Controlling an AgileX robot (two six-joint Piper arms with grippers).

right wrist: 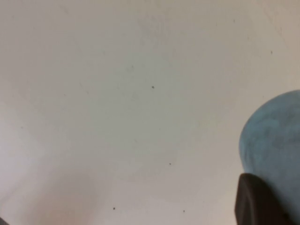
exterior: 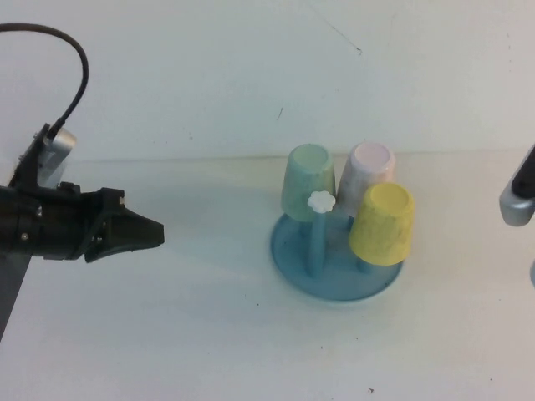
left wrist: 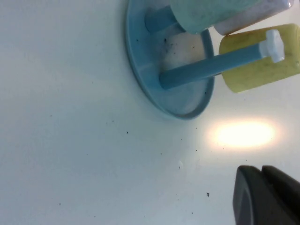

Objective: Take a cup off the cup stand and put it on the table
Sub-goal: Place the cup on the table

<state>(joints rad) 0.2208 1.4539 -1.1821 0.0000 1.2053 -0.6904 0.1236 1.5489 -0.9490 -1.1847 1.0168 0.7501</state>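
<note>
The light blue cup (right wrist: 274, 136) shows in the right wrist view, pressed against the dark finger (right wrist: 255, 201) of my right gripper (right wrist: 279, 187), which is shut on it over the white table (right wrist: 117, 93). In the high view only a blue sliver (exterior: 532, 271) shows at the right edge, below the right arm's grey wrist (exterior: 518, 200). The blue cup stand (exterior: 334, 284) sits at centre right, with its white flower knob (exterior: 321, 201) on a bare peg. My left gripper (exterior: 155, 236) is shut and empty, well to the left of the stand (left wrist: 173, 101).
Three cups hang upside down on the stand's pegs: pale green (exterior: 308, 180), pink (exterior: 370, 171) and yellow (exterior: 383, 223). A black cable (exterior: 79, 58) loops above the left arm. A bright light reflection (left wrist: 243, 133) lies on the table near the stand.
</note>
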